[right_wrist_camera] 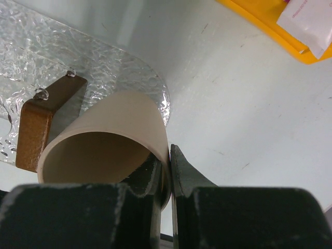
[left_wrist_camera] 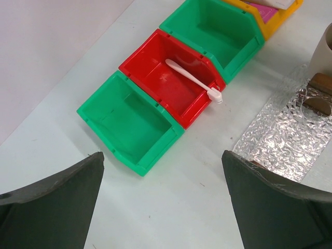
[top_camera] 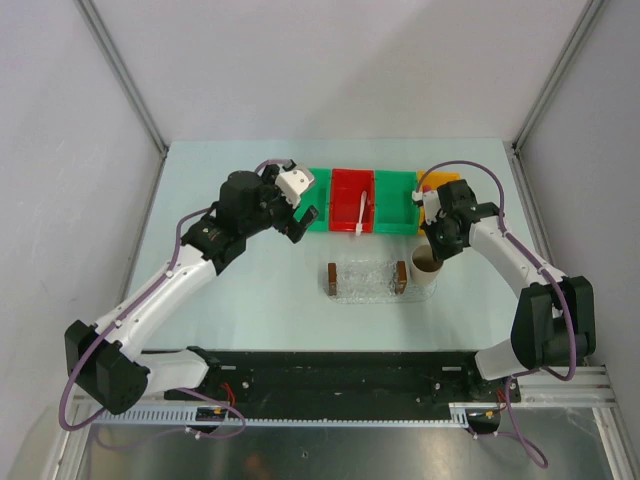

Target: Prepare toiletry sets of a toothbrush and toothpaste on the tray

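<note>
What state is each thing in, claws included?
tray: holding the cup.
cup: upright on tray.
right claw: shut on cup rim.
left claw: open, empty.
toothbrush: lying in red bin, head over its edge.
toothpaste: in yellow bin.
end green bin: empty.
middle green bin: empty.

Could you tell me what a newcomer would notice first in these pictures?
A bright row of green, red and yellow bins lines the far side, a white toothbrush poking over the front lip of the red bin. Nearer, the right tool pinches the rim of a beige cup on the clear tray; the left tool hangs open near the leftmost bin.
</note>
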You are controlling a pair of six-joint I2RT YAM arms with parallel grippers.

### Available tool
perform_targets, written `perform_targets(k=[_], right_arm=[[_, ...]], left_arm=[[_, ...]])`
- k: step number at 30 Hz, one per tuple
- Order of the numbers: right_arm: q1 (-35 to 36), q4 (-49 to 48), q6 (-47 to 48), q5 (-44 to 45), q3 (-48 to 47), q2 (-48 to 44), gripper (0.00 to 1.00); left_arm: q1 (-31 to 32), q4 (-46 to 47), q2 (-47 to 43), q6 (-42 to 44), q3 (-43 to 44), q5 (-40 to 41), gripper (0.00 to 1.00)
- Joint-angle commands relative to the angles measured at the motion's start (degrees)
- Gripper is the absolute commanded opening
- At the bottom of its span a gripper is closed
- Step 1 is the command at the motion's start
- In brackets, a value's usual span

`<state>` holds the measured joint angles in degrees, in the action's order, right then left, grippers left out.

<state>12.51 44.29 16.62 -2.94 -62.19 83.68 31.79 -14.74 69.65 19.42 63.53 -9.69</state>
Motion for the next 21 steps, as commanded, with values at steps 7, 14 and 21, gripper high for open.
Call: perform_targets(k=[7,14,21], right_arm=[[-0.2,-0.6,0.6,-0.8,0.2,-2.5,0.0],[-0.2,-0.1,0.5,-1.2,0.2,-2.9,0.0],[0.0,0.2,0.5,-1.4,0.6,-3.0,0.0]], left_arm=[[-0.5,1.0,-1.0,2.0,-0.5,-2.8,1.0],[-0.5,1.0,-0.9,2.0,-0.7,-3.0,1.0],[-0.5,1.0,-1.1,2.2,-0.9,-3.0,1.0]])
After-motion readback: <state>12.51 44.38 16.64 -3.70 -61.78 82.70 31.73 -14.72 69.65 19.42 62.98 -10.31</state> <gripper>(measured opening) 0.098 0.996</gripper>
